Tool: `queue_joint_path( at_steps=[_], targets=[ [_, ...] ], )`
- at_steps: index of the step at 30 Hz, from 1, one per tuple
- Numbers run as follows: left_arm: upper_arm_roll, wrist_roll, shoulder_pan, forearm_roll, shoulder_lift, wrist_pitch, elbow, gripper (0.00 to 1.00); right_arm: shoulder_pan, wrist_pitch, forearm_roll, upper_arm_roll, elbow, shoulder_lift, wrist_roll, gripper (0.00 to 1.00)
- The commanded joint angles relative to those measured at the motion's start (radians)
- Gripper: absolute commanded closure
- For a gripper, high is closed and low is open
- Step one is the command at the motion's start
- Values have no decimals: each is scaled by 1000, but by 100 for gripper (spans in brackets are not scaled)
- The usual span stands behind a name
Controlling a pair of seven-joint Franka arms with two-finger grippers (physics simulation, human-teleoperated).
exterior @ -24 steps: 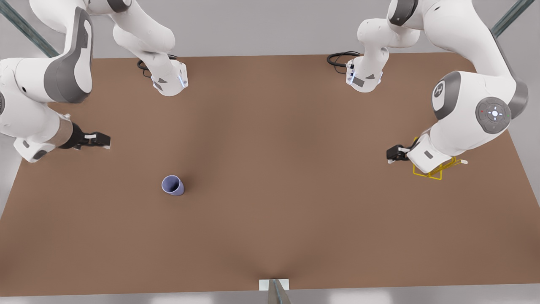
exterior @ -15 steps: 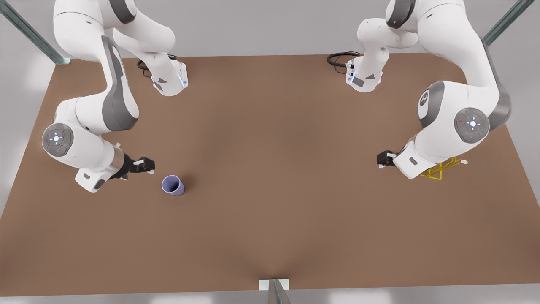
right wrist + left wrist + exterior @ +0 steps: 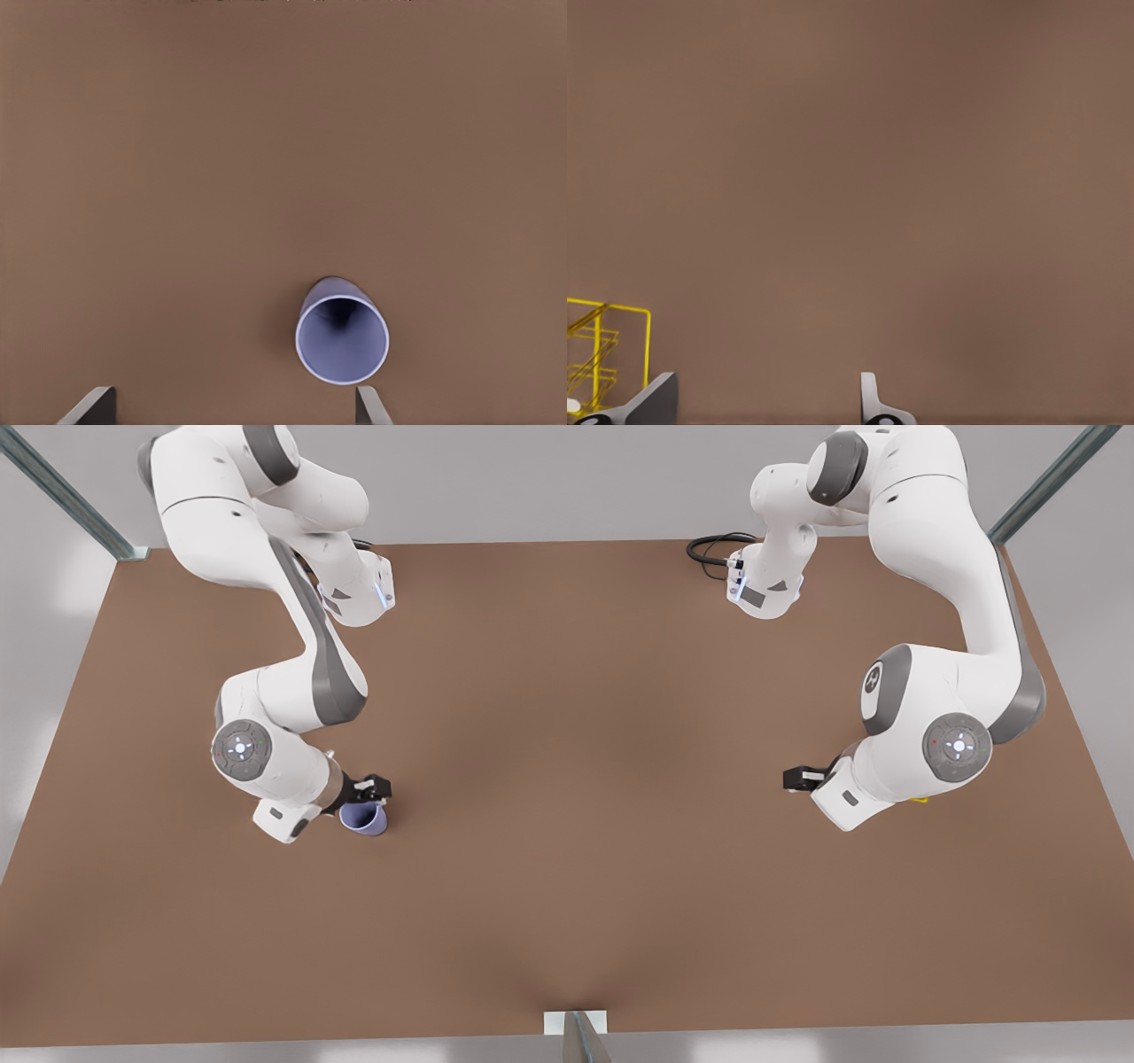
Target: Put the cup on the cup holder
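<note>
on the brown bench point(image 3: 567, 824): both arms are working over it
cup point(image 3: 365, 820): standing upright toward the front view's left, mouth up
right claw point(image 3: 372, 787): hovering just above the cup, fingers point(image 3: 370, 409) standing apart, gripping nothing
cup holder point(image 3: 598, 354): sitting toward the front view's right, mostly hidden under the arm
left claw point(image 3: 795, 778): hanging beside the holder, fingers point(image 3: 873, 403) standing apart, gripping nothing

Cup point(image 3: 363, 820) sits on the table point(image 3: 567, 797) at nine o'clock, right gripper point(image 3: 370, 788) directly above; cup holder point(image 3: 920, 800), seemingly under the left gripper point(image 3: 797, 779), at three.
</note>
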Motion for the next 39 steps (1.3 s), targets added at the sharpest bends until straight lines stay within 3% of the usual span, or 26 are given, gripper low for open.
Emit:
queue_joint_path(
  at_steps=[1, 10, 14, 23, 31, 39],
  targets=[
    [0, -39, -1, 2, -1, -8, -4, 0, 6, 45, 2, 1, -1, 0, 352, 0],
    [0, -42, 2, 21, -3, -26, -8, 0, 2, 132, -42, -10, -30, 73, 337, 0],
    [0, -41, -7, 21, -3, -43, -8, 0, 28, 286, -42, -8, -254, -51, 337, 0],
    [0, -41, -8, 22, -1, -51, -10, 0, 6, 315, -57, -8, -291, -48, 335, 0],
    [-3, -51, -28, 19, 16, -270, -30, 0, -29, 452, -128, -4, -382, 1, 334, 0],
    [-3, -102, -53, 21, 22, -284, -34, 0, -41, 501, -172, -2, -405, 50, 340, 0]
  ],
)
